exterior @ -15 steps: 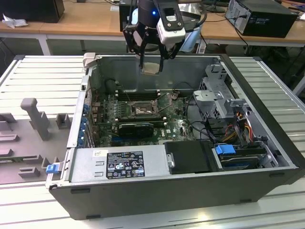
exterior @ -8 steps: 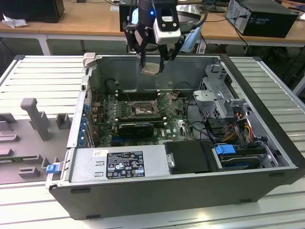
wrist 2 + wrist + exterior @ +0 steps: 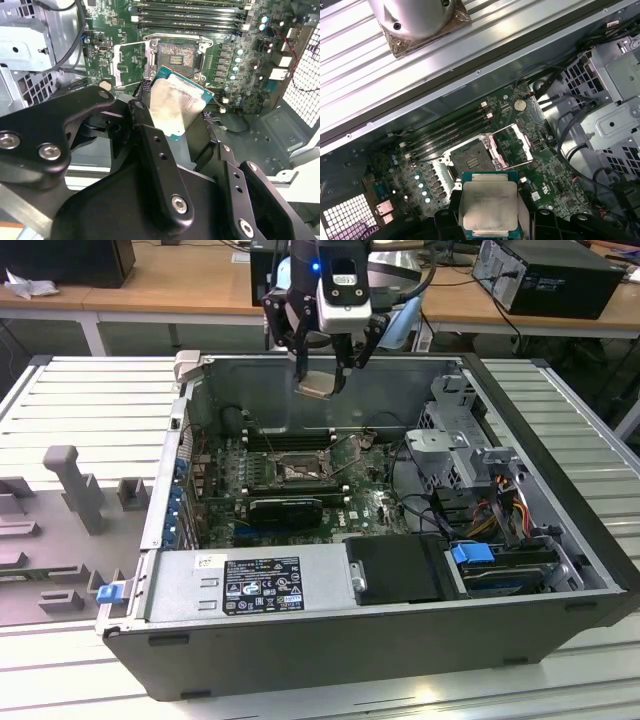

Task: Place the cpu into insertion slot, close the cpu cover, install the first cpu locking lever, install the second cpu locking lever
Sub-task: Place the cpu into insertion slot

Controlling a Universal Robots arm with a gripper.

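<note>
Cpu gripped, hanging over the open computer case [image 3: 560, 570]

Exterior view: my gripper [image 3: 320, 375] has its fingers clamped on the cpu [image 3: 316, 387], well above the motherboard [image 3: 365, 502]. Second wrist view: the cpu sits tilted, with the cpu cover [image 3: 131, 62] flipped open beside the insertion slot [image 3: 175, 57]. First wrist view: same grip, insertion slot uncovered below.

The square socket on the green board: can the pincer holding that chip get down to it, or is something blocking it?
Probably yes. The pincer holds the cpu above the open case, the cpu cover is swung aside, and the insertion slot lies bare.
</note>
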